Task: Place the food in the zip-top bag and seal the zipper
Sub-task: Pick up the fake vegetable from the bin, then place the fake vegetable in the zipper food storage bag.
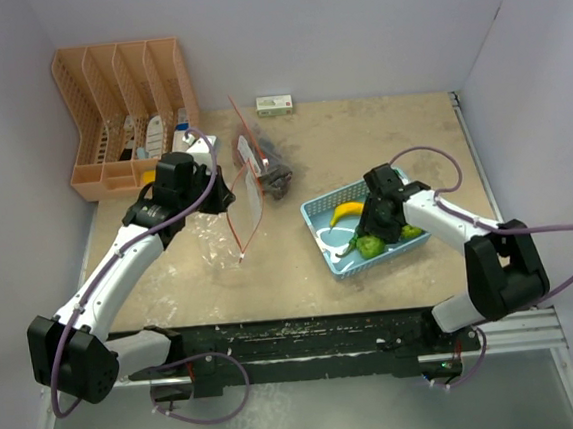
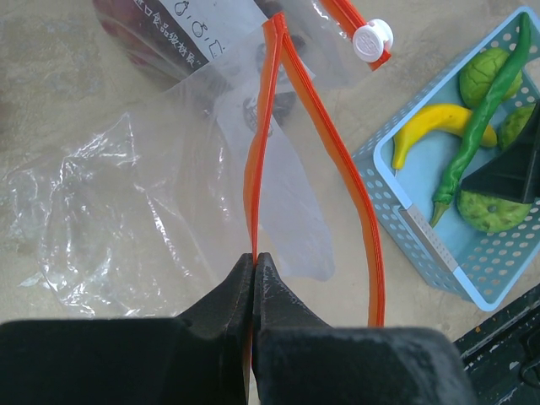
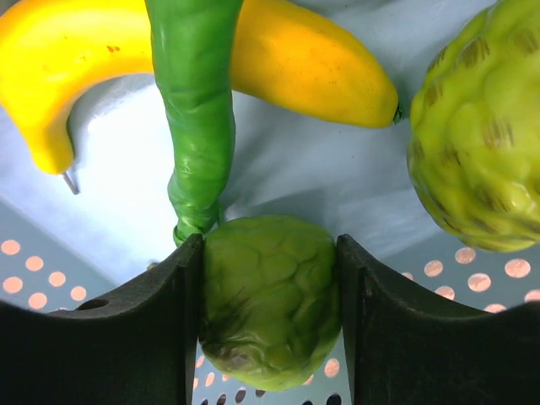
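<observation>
Green, knobbly and round, one fruit (image 3: 270, 312) is clamped between the fingers of the right gripper (image 3: 268, 245) inside the single light-blue basket (image 2: 422, 245), which also holds two more round green fruits (image 2: 485, 76), one yellow banana (image 2: 430, 122) and one long green pepper (image 2: 472, 135) lying across it; leftward, the left gripper (image 2: 254, 261) pinches the orange-red zipper (image 2: 261, 126) of one clear, crinkled zip-top bag (image 2: 126, 211), mouth parted, number of any grapes inside indiscernible; farthest, one orange rack (image 1: 122, 108) and one small box (image 1: 275, 104)
</observation>
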`<state>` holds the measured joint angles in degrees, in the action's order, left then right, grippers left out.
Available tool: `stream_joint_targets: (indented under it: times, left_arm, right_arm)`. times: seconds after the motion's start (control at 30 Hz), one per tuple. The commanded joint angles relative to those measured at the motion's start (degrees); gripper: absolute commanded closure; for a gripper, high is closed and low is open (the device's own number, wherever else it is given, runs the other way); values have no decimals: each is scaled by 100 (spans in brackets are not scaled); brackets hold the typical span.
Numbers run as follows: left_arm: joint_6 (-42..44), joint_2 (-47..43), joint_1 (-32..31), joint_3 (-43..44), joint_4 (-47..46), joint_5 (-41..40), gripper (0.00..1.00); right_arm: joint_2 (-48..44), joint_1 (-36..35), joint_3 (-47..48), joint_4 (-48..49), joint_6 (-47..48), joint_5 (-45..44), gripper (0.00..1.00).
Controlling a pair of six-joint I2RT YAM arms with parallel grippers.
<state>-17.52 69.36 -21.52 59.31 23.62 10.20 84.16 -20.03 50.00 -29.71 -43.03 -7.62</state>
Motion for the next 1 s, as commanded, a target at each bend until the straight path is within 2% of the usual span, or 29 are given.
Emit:
stream_joint_targets:
  times: [0.0, 0.17, 0.3, 0.57, 0.8, 0.97]
  left_arm:
    - [23, -142, -26, -14, -199, -43, 100]
    - [21, -101, -25, 12, -204, -36, 100]
    - [22, -76, -21, 22, -216, -26, 100]
    - [16, -43, -20, 20, -208, -27, 100]
    - [7, -32, -21, 20, -189, -9, 100]
    - [-27, 23, -20, 20, -221, -9, 100]
  right_arm:
    - [-391, -18, 501, -362, 125, 49, 88]
    - [-776, -25, 1442, -552, 335, 245, 89]
    - [-936, -87, 1771, 269, 401, 1150, 91]
    - [142, -1583, 3090, 1769, 476, 1682, 91]
    - [595, -1703, 2994, 3356, -124, 2453, 91]
    - [931, -2049, 2967, 3730, -328, 2595, 91]
